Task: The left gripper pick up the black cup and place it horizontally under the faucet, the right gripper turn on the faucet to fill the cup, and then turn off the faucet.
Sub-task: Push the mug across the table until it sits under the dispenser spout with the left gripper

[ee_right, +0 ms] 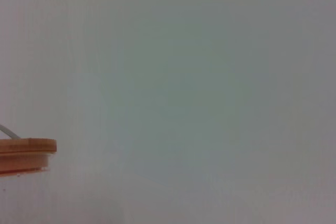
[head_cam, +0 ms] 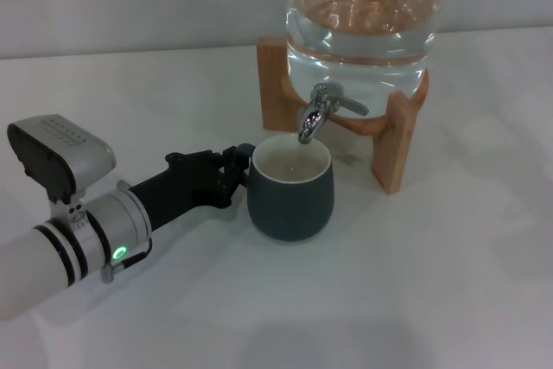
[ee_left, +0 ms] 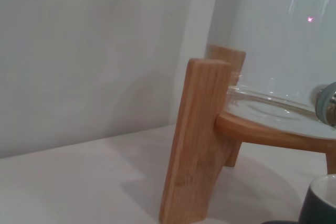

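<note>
We've got the left tool clamped on the cup at its handle side, the cup upright on the white bench right under the faucet; the right tool is out of sight. If our grip shifts, that squat, smooth ceramic cup could slide off the spout line and water would hit the bench. Chrome tap, clear glass jar, wooden stand.

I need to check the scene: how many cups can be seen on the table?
1. The black cup stands upright under the faucet, with the left pincer at its side. None seems hidden.
</note>
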`<act>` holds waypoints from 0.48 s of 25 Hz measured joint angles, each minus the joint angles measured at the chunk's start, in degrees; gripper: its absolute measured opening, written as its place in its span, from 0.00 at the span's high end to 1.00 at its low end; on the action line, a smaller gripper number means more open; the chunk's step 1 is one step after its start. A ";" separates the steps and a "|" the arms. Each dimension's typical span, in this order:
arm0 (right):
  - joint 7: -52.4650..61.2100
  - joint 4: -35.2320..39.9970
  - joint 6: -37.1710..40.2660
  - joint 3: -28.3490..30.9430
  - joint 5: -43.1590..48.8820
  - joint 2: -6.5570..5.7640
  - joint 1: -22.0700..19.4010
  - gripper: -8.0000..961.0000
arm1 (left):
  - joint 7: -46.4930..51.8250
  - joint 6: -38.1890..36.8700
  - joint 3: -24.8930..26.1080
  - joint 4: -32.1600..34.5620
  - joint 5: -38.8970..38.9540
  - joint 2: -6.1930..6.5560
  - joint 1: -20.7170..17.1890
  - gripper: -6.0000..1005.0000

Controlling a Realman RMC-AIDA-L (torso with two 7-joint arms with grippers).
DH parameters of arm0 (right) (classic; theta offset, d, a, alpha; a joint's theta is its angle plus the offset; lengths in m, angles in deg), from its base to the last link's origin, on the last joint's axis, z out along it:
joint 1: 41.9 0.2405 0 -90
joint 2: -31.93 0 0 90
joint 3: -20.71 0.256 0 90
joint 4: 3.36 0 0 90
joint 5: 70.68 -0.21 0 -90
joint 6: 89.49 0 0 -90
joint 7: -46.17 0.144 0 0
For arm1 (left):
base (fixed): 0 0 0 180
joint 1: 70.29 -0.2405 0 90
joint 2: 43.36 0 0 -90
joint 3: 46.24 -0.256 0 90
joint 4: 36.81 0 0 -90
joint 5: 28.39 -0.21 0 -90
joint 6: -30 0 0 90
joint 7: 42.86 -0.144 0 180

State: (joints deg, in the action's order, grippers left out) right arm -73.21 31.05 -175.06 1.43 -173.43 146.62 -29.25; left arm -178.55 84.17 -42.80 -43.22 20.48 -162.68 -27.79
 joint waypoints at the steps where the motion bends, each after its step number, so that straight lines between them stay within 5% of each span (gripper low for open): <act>1: -0.02 -0.04 -0.01 0.01 0.00 0.00 0.00 0.12 | 0.01 -0.03 0.01 0.07 0.00 0.01 0.04 0.88; 12: -0.15 -0.30 -0.04 0.02 0.01 0.00 0.00 0.12 | -0.30 -3.03 0.17 0.86 0.72 -0.08 1.51 0.88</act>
State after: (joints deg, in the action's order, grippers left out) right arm -73.36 30.75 -175.10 1.44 -173.42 146.62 -29.24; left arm -178.86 81.13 -42.64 -42.36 21.20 -162.77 -26.28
